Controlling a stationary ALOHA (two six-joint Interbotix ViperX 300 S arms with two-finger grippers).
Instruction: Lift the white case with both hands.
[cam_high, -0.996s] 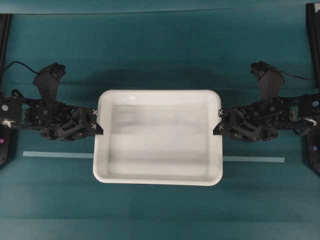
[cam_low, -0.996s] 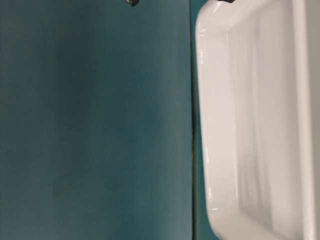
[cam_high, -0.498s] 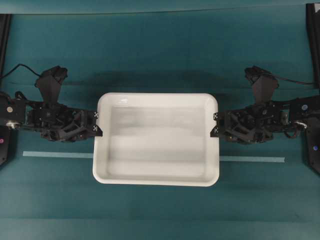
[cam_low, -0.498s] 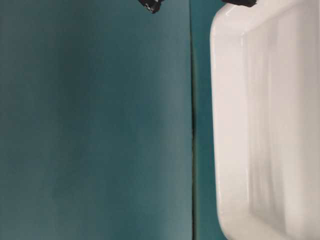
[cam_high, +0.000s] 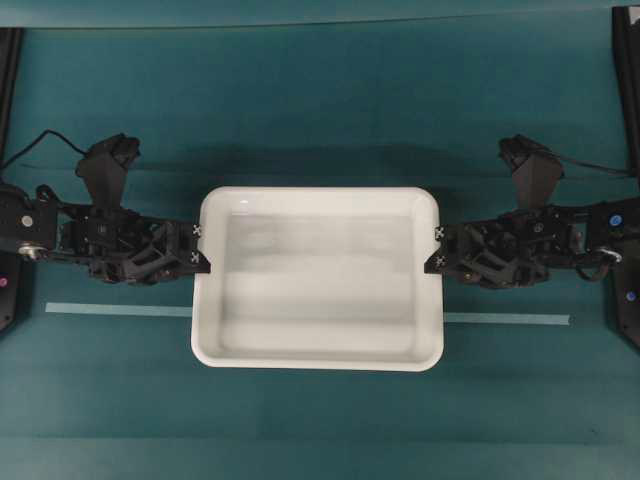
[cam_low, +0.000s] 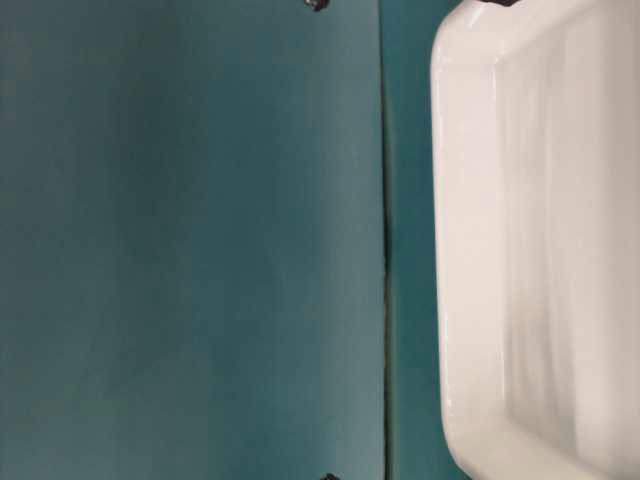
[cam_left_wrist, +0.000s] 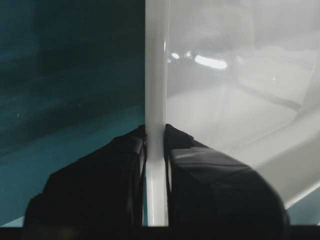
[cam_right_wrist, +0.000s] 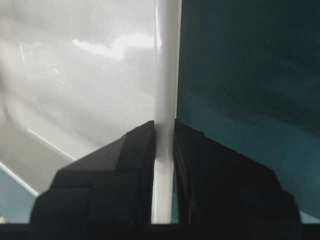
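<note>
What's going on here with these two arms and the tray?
Two robot arms hold a white case between them over a teal table. The left end effector is shut on the rim of its left short side, the right end effector on the right one. The case is empty and looks level.

The white case (cam_high: 318, 280) fills the middle of the teal table (cam_high: 320, 110), and it's pinned on both short sides, the left gripper (cam_high: 203, 252) clamped on its left rim and the right gripper (cam_high: 433, 251) on its right rim, so both arms bar the way in along the left and right edges. Open surface runs wide along the far edge behind the case and along the near edge in front of it, where only a flat pale tape strip (cam_high: 115, 310) lies, and the case's smooth interior is open from above
</note>
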